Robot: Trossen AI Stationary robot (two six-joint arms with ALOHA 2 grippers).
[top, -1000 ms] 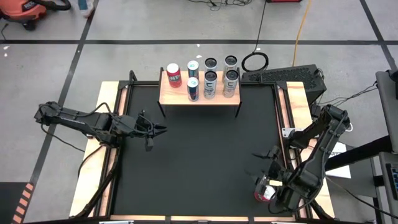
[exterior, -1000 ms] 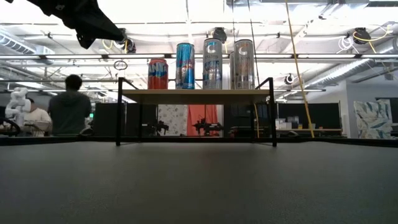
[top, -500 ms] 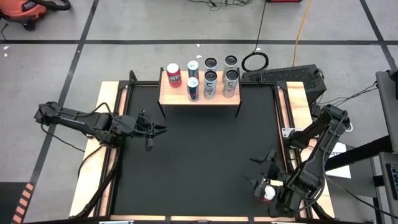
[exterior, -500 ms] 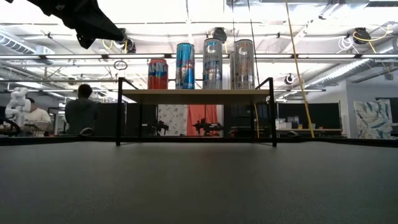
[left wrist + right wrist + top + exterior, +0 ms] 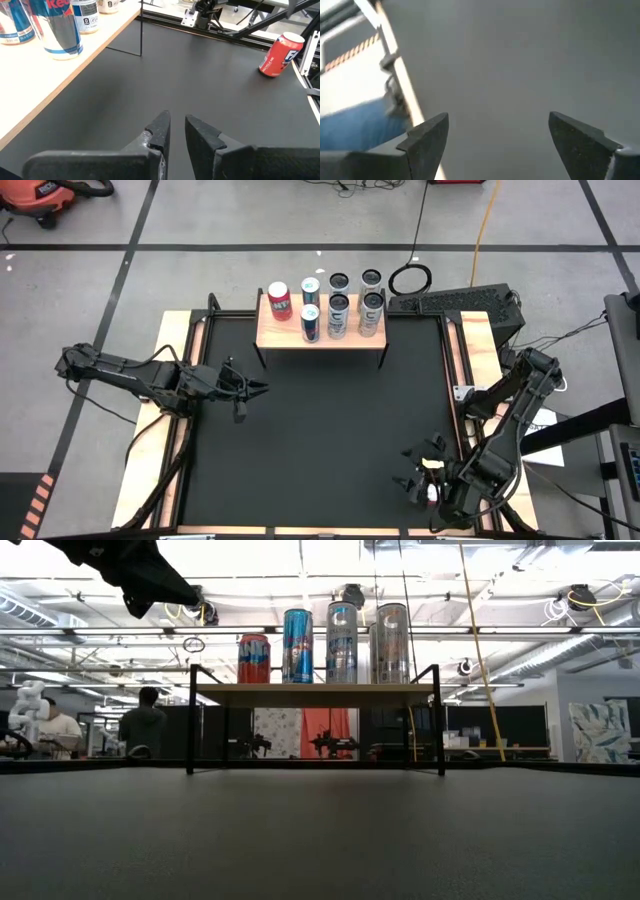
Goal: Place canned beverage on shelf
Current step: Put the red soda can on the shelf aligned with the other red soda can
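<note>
The shelf (image 5: 290, 332), a light-wood board on thin black legs, stands at the table's far edge and carries several upright cans (image 5: 338, 312). A red can (image 5: 281, 54) stands upright on the black table near its right edge, toward the near corner; in the high view my right arm mostly covers the red can (image 5: 432, 494). My right gripper (image 5: 408, 468) hovers just left of it, open, with nothing between its fingers (image 5: 427, 135). My left gripper (image 5: 262, 388) waits over the table's left side with its fingers nearly together, holding nothing (image 5: 177, 125).
Pale wooden strips (image 5: 170, 410) edge the black table on the left and right. The middle of the table (image 5: 330, 430) lies bare between the two arms. The shelf board (image 5: 35, 95) has free room near its front left part. A person (image 5: 148, 720) shows in the room behind.
My right gripper has rolled and tipped at the wrist, and its fingers have swung a little toward the table's near edge, staying open. The red can, plainly seen a second ago, now lies mostly under the right wrist. The person in the background has walked to the right.
</note>
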